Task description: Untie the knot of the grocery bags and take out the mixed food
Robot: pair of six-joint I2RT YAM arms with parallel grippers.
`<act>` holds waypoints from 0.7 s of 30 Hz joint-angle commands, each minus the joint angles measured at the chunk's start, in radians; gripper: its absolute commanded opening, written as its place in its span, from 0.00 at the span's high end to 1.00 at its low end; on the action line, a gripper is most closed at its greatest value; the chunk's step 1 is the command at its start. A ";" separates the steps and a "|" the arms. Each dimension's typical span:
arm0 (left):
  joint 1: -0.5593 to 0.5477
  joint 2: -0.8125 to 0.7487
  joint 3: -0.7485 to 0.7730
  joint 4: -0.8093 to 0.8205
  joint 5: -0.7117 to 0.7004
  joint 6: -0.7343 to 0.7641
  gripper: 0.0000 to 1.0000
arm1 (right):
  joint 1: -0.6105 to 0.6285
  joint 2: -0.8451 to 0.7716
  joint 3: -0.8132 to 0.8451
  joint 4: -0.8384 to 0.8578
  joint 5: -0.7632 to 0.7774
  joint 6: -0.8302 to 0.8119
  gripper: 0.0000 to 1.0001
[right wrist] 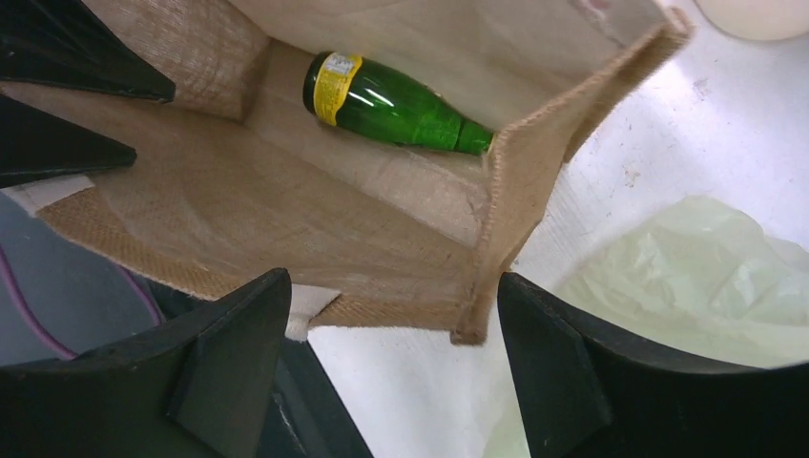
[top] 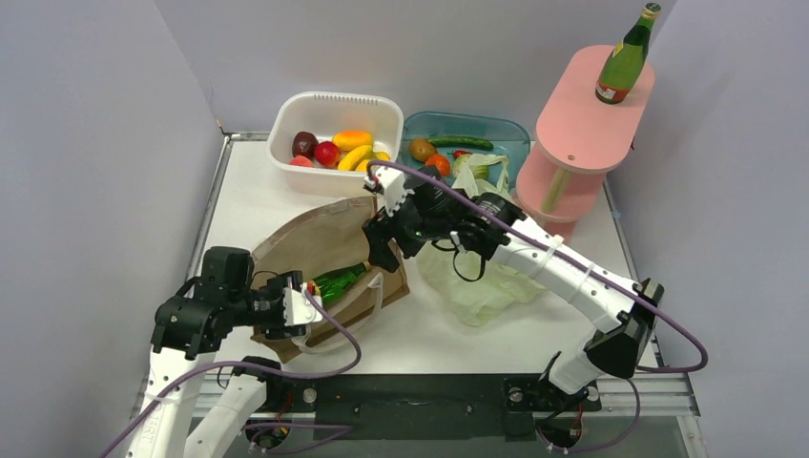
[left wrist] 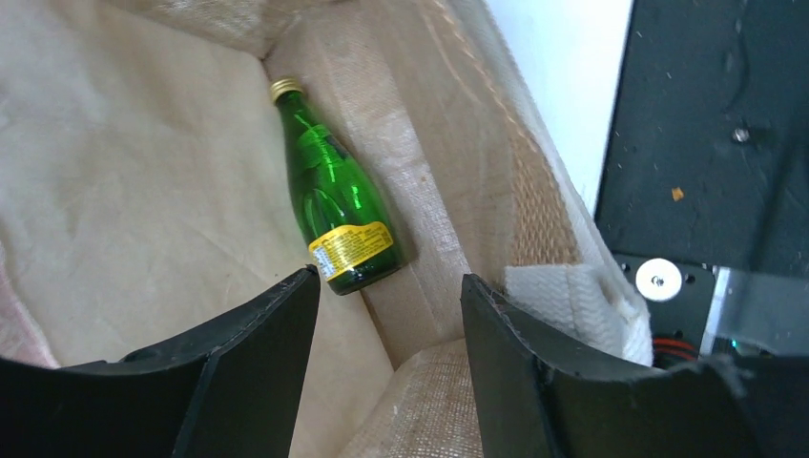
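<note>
The brown bag [top: 315, 239] stands upright left of centre, toward the desk's near edge. Its mouth is open and one green bottle [left wrist: 336, 196] lies inside against a side wall. The left gripper [left wrist: 389, 281] stands at the bag's near rim and the right gripper [right wrist: 393, 279] at its far-right rim, both with jaws wide, the bag's edge passing between them unclamped. The pale green plastic bag [top: 487, 291] lies crumpled right of centre, just beside the brown bag.

Top ext cam: high, behind arm bases, looks down on whole table [top: 429, 334]. L wrist cam: close, into brown bag [left wrist: 114, 191]. R wrist: close, from opposite rim. All 3 share green bottle [top: 339, 282].
</note>
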 commanded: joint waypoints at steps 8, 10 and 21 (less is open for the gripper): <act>-0.025 -0.019 -0.125 -0.014 0.069 0.187 0.44 | 0.056 -0.046 -0.279 0.155 0.135 -0.250 0.99; -0.025 -0.009 -0.147 0.100 0.049 0.077 0.45 | 0.083 -0.125 -0.391 0.226 0.147 -0.288 1.00; -0.275 0.044 -0.317 0.511 -0.243 -0.176 0.47 | 0.174 -0.214 -0.546 0.459 0.231 -0.257 1.00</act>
